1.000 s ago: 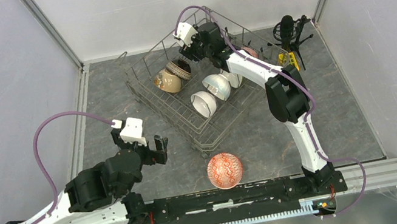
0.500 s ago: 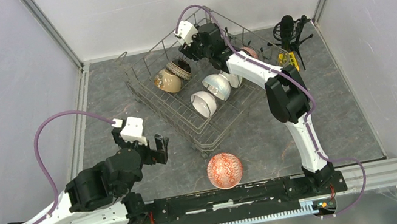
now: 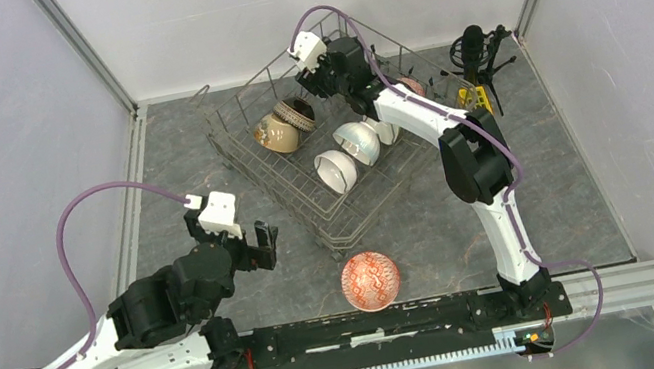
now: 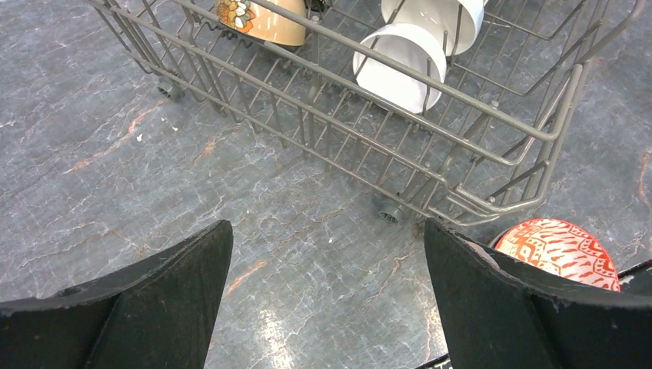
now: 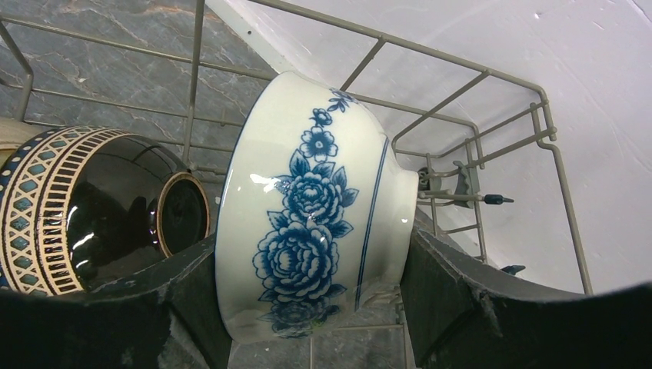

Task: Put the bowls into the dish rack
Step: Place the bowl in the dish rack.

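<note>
- Gripper on left arm (image 4: 327,228): jaws spread wide, nothing between them, over bare worktop (image 3: 168,172) just short of dish rack (image 3: 301,204).
- Rack holds tan bowl (image 3: 274,134), dark brown bowl (image 3: 295,114) and white bowl (image 3: 336,171), all on edge.
- Red patterned bowl (image 3: 370,280) on worktop, just in front of rack.
- Right gripper (image 5: 307,242) at rack's far end, clamped on blue-and-white bowl (image 5: 315,207), which is tipped sideways beside dark brown bowl.
</note>
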